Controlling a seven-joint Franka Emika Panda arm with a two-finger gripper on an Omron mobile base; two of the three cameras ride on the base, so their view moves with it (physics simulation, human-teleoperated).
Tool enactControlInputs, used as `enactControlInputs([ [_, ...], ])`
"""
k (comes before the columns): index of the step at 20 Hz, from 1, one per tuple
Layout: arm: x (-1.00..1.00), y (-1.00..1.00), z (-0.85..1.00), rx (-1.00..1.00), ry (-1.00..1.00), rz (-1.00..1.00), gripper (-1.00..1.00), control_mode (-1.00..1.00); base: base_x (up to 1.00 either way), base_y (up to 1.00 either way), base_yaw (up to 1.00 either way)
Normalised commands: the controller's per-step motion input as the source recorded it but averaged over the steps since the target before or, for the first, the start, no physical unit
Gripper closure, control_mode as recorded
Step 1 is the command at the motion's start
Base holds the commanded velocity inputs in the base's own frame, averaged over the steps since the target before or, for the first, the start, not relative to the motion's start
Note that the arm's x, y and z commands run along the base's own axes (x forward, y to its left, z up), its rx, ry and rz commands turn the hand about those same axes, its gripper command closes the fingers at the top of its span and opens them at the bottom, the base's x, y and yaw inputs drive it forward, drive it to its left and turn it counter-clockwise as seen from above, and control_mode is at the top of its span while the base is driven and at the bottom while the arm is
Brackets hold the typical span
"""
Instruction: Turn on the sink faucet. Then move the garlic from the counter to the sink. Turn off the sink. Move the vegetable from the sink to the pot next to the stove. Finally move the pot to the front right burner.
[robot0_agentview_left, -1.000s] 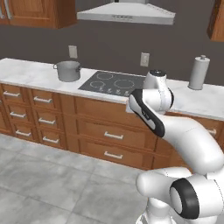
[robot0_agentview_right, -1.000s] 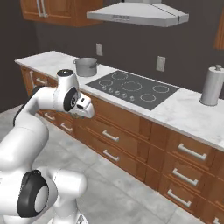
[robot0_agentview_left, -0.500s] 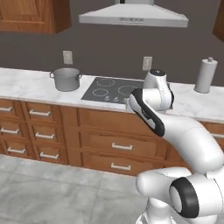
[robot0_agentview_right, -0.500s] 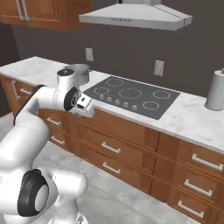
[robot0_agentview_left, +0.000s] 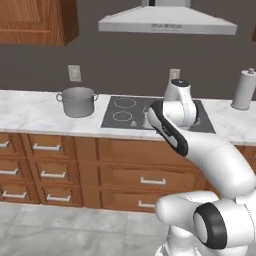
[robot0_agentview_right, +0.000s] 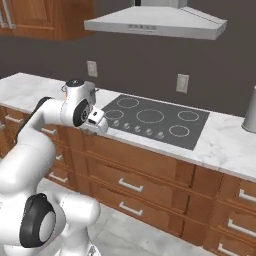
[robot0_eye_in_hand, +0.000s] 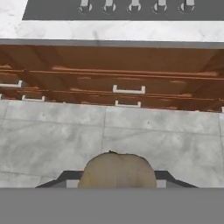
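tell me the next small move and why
Probably drive the base on toward the counter, arm held still. In the hand view the garlic sits between the fingers while the hand looks at the floor, and in the left base view the pot stands left of the stove.

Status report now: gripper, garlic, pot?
Gripper shut on garlic, over floor before the cabinets. Pot on counter left of stove. Nothing in the way.
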Motion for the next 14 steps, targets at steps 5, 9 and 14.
enactControlInputs([
  [5, 0.0, 0.0, 0.0, 0.0, 0.0, 0.0, 1.0, 1.0, 0.72, 0.43, -0.25],
  [9, 0.0, 0.0, 0.0, 0.0, 0.0, 0.0, 1.0, 1.0, 0.7, 0.4, -0.25],
  [14, 0.0, 0.0, 0.0, 0.0, 0.0, 0.0, 1.0, 1.0, 0.7, 0.31, -0.23],
])
